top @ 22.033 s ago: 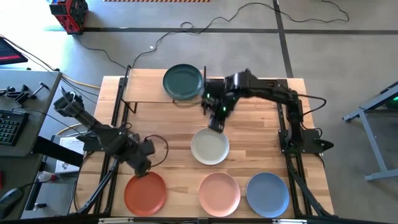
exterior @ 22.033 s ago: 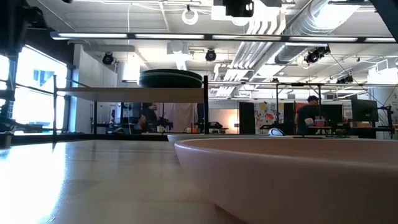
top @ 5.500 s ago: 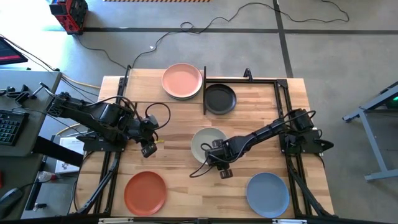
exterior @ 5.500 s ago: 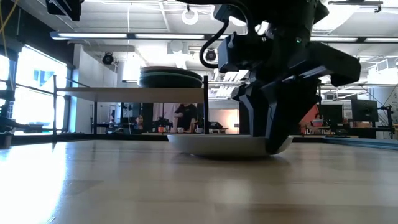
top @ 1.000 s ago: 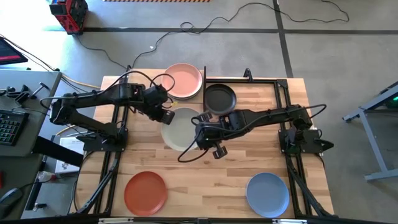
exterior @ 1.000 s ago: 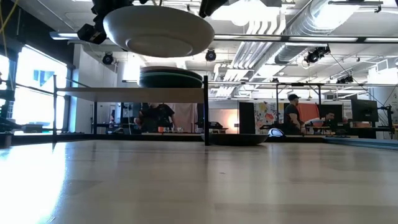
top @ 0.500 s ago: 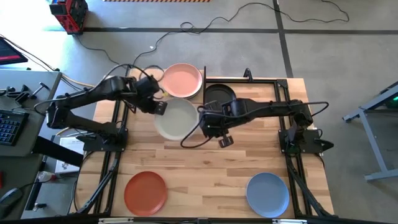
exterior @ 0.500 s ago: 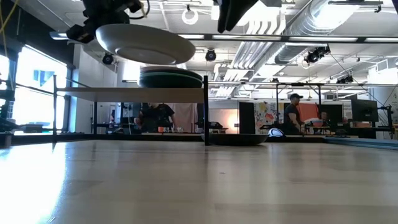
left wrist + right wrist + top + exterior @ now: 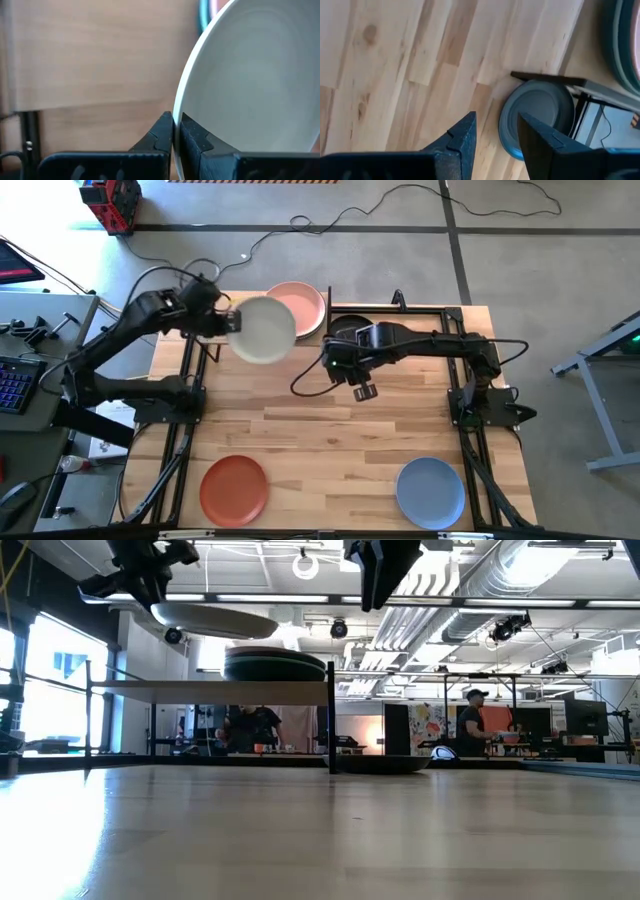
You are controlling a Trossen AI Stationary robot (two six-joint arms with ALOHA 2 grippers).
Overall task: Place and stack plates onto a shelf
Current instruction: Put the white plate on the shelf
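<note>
Off-white plate point(image 9: 264, 329) aloft over the shelf point(image 9: 215, 330), beside the pink-topped stack point(image 9: 300, 308), rim pinched by left hand point(image 9: 228, 321). Right hand point(image 9: 362, 391) spread above bench point(image 9: 330, 440), near charcoal plate point(image 9: 536, 116).

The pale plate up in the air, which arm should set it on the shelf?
The left. Its fingers already pinch the pale plate beside the pink plate on the shelf. The right gripper hangs open, holding nothing.

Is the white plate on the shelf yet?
No. The left gripper holds the off-white plate by its rim, above the shelf.
</note>
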